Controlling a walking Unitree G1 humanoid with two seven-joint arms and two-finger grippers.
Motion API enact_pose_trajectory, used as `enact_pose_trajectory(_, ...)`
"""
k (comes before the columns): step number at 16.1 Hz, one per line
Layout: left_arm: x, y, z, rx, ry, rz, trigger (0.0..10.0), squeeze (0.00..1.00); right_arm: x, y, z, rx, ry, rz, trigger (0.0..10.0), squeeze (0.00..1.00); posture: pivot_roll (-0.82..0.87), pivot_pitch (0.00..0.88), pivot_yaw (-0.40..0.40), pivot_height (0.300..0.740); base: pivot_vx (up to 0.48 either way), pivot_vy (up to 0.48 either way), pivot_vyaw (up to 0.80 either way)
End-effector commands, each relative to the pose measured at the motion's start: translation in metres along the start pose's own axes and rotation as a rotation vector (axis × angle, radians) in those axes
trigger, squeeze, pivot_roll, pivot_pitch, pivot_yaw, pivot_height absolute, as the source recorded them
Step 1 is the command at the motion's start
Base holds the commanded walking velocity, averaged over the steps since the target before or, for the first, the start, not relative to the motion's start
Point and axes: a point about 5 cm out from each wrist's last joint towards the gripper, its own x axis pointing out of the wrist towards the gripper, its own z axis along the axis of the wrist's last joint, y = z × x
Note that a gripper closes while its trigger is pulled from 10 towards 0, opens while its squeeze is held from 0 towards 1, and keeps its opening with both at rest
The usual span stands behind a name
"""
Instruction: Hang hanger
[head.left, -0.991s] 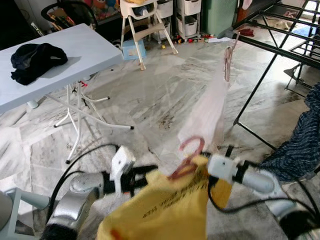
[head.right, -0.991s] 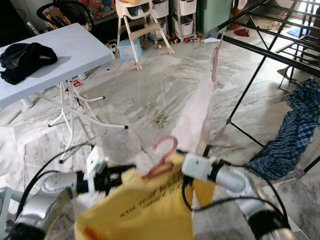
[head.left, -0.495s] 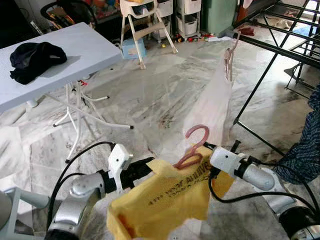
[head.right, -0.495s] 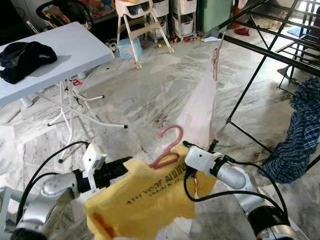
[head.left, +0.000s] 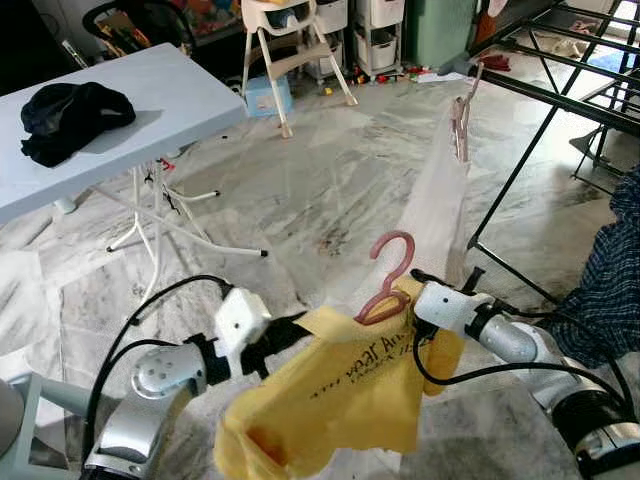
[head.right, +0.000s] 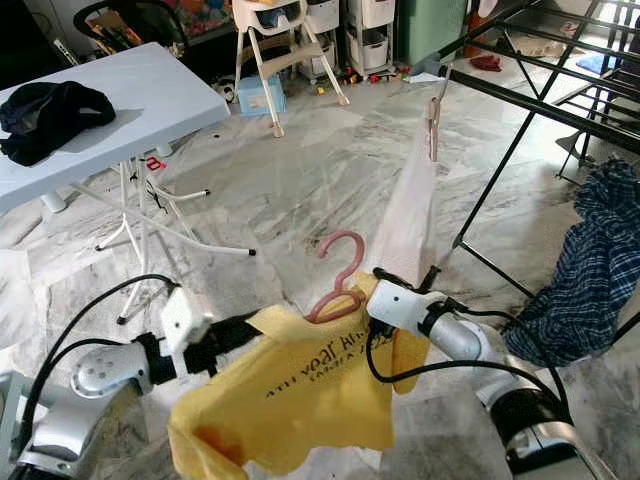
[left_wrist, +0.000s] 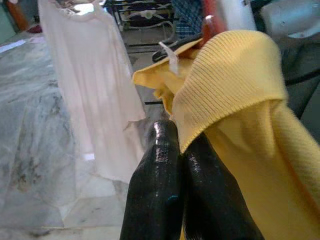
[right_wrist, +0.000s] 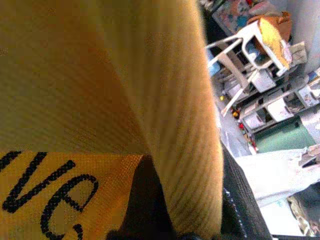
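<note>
Yellow printed T-shirt (head.left: 350, 385) on pink plastic hanger (head.left: 388, 280), lifted higher between left gripper (left_wrist: 175, 150) and right gripper (head.left: 420, 300); both seemingly clamped on fabric; black metal drying rack (head.left: 560, 95) beyond, unreached.

We see a pink plastic hanger (head.left: 388, 281) standing roughly upright, its curved hook topmost and open to our left, its lower bar tucked into the neck of a yellow T-shirt with dark printed lettering (head.left: 345, 392). The shirt sags in loose folds below it, above the marble floor. Beyond it runs the black metal drying rack (head.left: 560, 95), well apart from the hook, already bearing a pale pink garment on its own hanger (head.left: 437, 200)
</note>
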Motion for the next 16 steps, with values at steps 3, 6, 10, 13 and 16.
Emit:
enact_pose_trajectory(3,-0.016,0.004,0.002,0.077,0.051,0.005,0.0,0.00,-0.016,-0.025,-0.035,0.012,0.219,-0.129,0.0,0.00,-0.08,0.053,0.126,0.740,0.000,0.000,0.00)
enact_pose_trajectory(6,-0.015,0.010,-0.005,0.107,0.102,0.045,4.0,0.00,-0.012,-0.026,-0.031,0.010,0.193,-0.143,0.0,0.00,-0.08,0.049,0.132,0.740,0.000,0.000,0.00)
enact_pose_trajectory(10,-0.010,0.016,-0.009,0.082,0.132,0.074,10.0,1.00,-0.010,-0.027,-0.029,0.002,0.177,-0.152,0.0,0.00,-0.10,0.050,0.140,0.740,0.000,0.000,0.00)
enact_pose_trajectory(13,-0.008,0.016,-0.005,0.008,0.113,0.030,10.0,1.00,-0.010,-0.030,-0.029,-0.001,0.173,-0.159,0.0,0.00,-0.10,0.051,0.141,0.740,0.000,0.000,0.00)
enact_pose_trajectory(16,-0.012,0.020,0.005,-0.073,0.097,-0.017,10.0,1.00,-0.009,-0.032,-0.026,-0.007,0.163,-0.167,0.0,0.00,-0.10,0.052,0.140,0.740,0.000,0.000,0.00)
